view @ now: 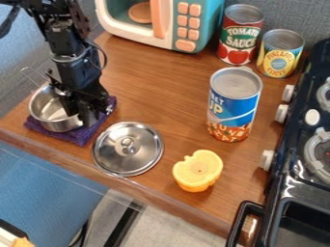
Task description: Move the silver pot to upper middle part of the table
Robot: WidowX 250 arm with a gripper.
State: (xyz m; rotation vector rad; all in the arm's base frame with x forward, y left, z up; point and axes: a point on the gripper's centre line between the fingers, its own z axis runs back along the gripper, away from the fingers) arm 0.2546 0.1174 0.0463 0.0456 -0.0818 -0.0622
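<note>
1. Brown wooden table, taken as the ground; silver lid used as landmark. Target was the upper middle, above the lid.
2. Black toy stove: well to the right of the lid.
3. Toy microwave: well above the lid.
4. Gripper: above and left of the lid, down at the near-lid side of the pot's rim. Could not tell whether it was clamped on the wall or apart.
5. Purple cloth: just left of the lid and a little above, soft and rumpled, likely to drag or bunch if the pot slid rather than rose.
6. Silver pot: on the cloth, upper left of the lid. Looked like thin metal, so probably light, stiff and hard to damage, but smooth enough to slip or swivel in a poor hold. Best hold judged to be the wall at the rim, pinched inside and out, deep enough to stop tipping. Its wire handle stuck out on the side away from the lid; seemed a slimmer, more twist-prone hold.
7. Blue-labelled can, red-labelled can, yellow-labelled can: all above and right of the lid.
8. Yellow cup-like thing: lower right of the lid.
</note>
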